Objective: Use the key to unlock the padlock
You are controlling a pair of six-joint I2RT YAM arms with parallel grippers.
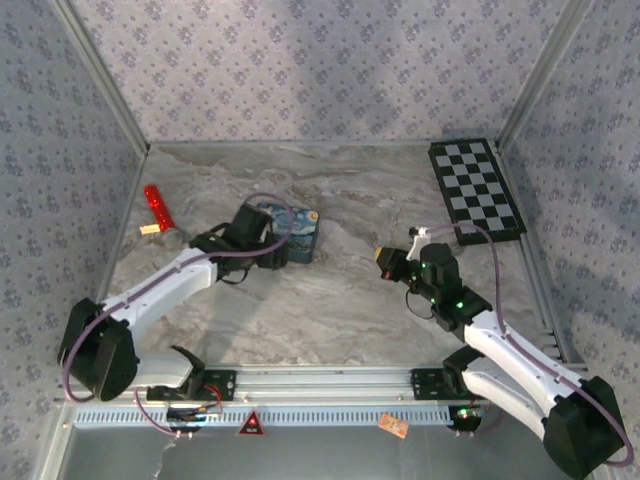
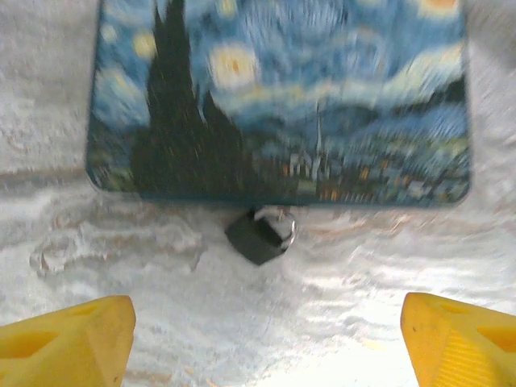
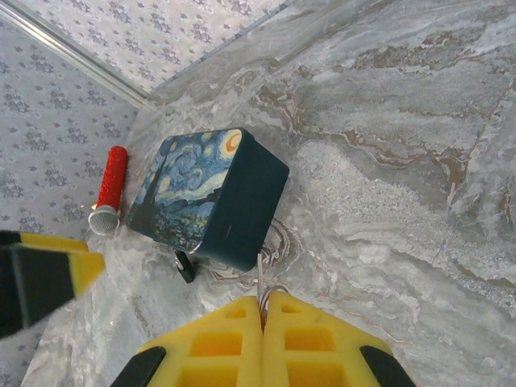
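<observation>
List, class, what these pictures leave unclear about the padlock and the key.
- Keyhole of the padlock: left wrist view, blurred and too small.
- Shape of the key: right wrist view, mostly clamped inside the shut right tool.
- Body of the padlock: right wrist view, partly behind the box.

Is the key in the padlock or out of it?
Out. The key sticks from the shut right gripper, apart from the padlock lying beside the painted box.
</observation>
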